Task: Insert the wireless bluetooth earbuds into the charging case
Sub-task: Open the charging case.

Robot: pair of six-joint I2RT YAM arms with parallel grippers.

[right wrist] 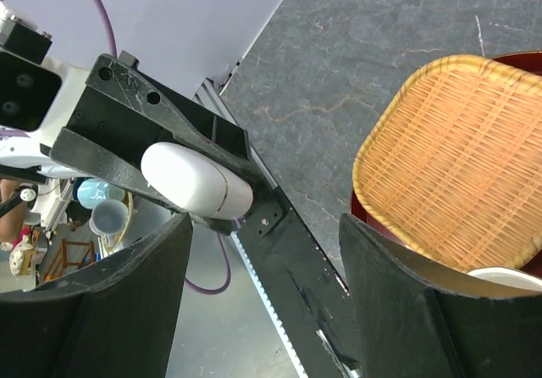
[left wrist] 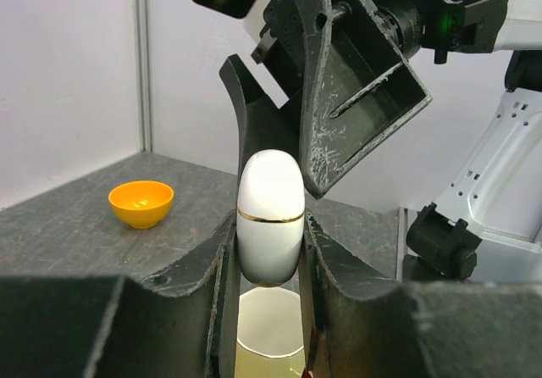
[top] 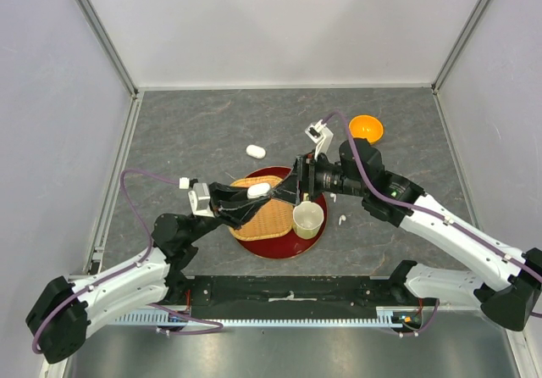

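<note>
Nearest: cream cup (top: 307, 219) on red plate (top: 275, 251), w/ woven basket (top: 254, 217) on same plate, to its left. Above basket, L tool (left wrist: 269, 225) pinches white case (top: 258, 189), lid shut, gold seam showing. R tool (right wrist: 264, 234) is spread, just beside case on its right, crowding it; contact unclear. Two earbuds lie on surface (top: 195, 132) just right of plate. Further back: 2nd case (top: 255, 151) lying alone, orange bowl (top: 366, 127) nr far right corner. Surface dark grey, stone-look; pale walls (top: 279, 22) w/ metal posts around.
</note>
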